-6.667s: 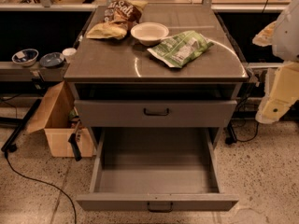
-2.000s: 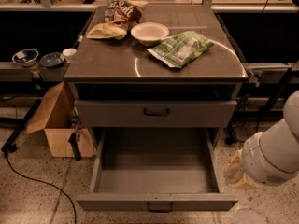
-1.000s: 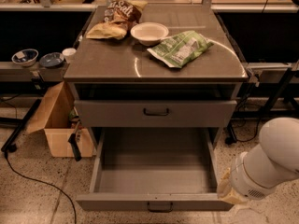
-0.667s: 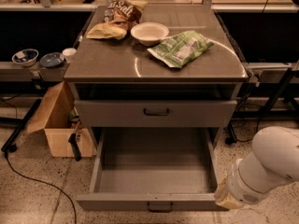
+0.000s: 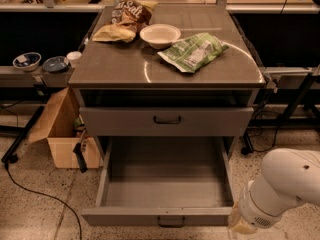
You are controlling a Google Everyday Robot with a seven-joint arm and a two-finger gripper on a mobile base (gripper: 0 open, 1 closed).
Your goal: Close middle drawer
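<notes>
The middle drawer (image 5: 165, 181) is pulled far out of the grey cabinet; its deep box is empty. Its low flat front (image 5: 120, 217) with a small dark centre handle (image 5: 171, 222) is at the bottom of the camera view. Above it sits the taller-fronted drawer (image 5: 210, 122), nearly shut. My white arm (image 5: 285, 189) comes in from the lower right. My gripper (image 5: 241, 226) is at its yellowish end, right beside the front right corner of the middle drawer.
On the cabinet top (image 5: 120, 64) lie a green bag (image 5: 195, 51), a white bowl (image 5: 160, 35) and brown chip bags (image 5: 125, 19). A cardboard box (image 5: 62, 129) stands on the floor at the left. Bowls (image 5: 27, 60) rest on a left shelf. Cables lie on the floor.
My arm has dropped from the upper right to the lower right and moved left toward the open drawer's front right corner. The drawer has not moved.
</notes>
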